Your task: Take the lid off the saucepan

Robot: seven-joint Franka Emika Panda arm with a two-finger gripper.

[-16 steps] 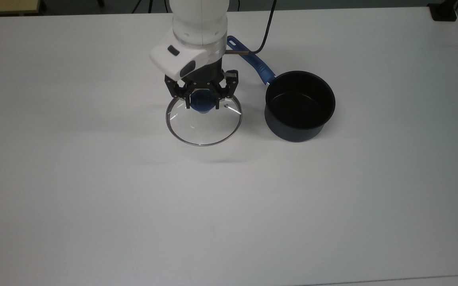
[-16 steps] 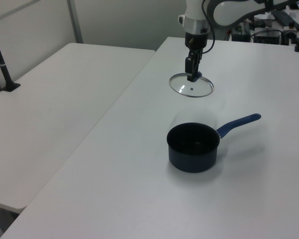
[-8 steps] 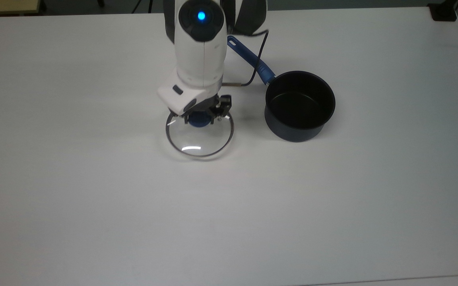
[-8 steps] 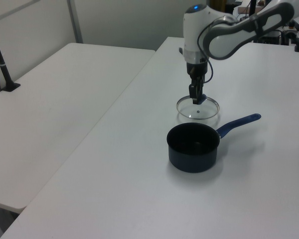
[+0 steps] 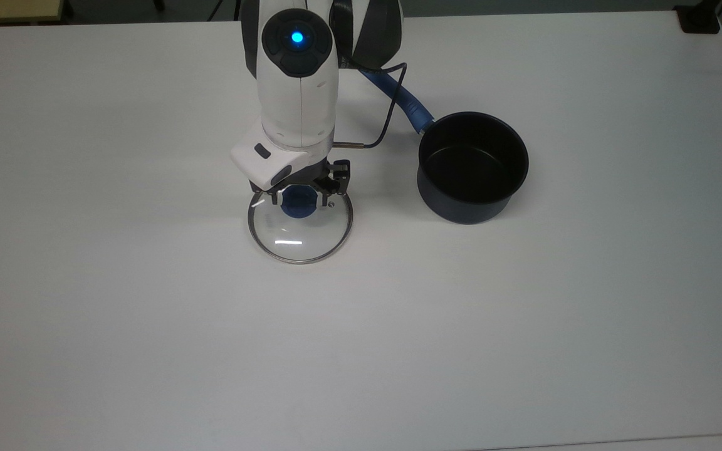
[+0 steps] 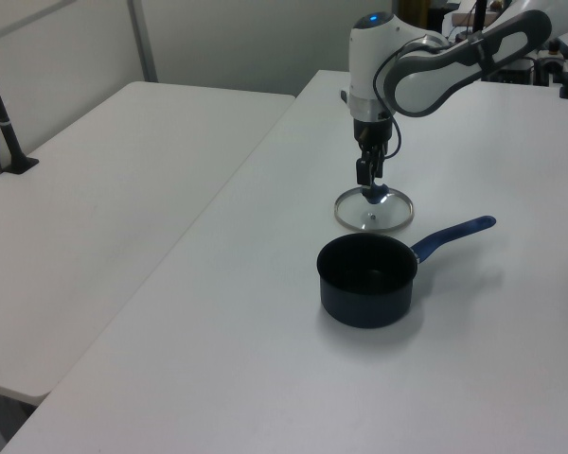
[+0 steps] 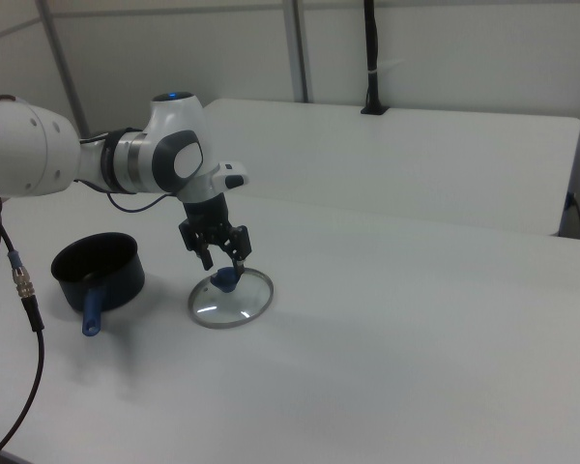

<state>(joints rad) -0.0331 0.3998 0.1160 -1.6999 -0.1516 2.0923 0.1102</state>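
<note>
The lid (image 5: 301,241), clear glass with a steel rim and a blue knob (image 5: 298,203), lies flat on the white table (image 5: 148,313), to the top view's left of the saucepan (image 5: 472,166). The saucepan is dark and uncovered, and its blue handle (image 5: 408,103) points to the upper left under the arm. My gripper (image 5: 298,196) hovers just over the knob, open, with a finger on either side. In the right view the gripper (image 7: 222,259) stands slightly above the lid (image 7: 234,300), the saucepan (image 7: 97,271) to the right view's left. The left view shows lid (image 6: 374,216), gripper (image 6: 370,184) and saucepan (image 6: 367,279).
A black cable with a metal plug (image 5: 348,145) loops from the arm over the saucepan's handle. A second white table (image 6: 104,189) stands to the left view's left, with a black post (image 6: 5,123) on it. Another plugged cable (image 7: 19,280) hangs at the right view's left edge.
The gripper carried the lid down and toward the top view's lower left, set it on the table, then opened off the knob. The saucepan stayed put.
</note>
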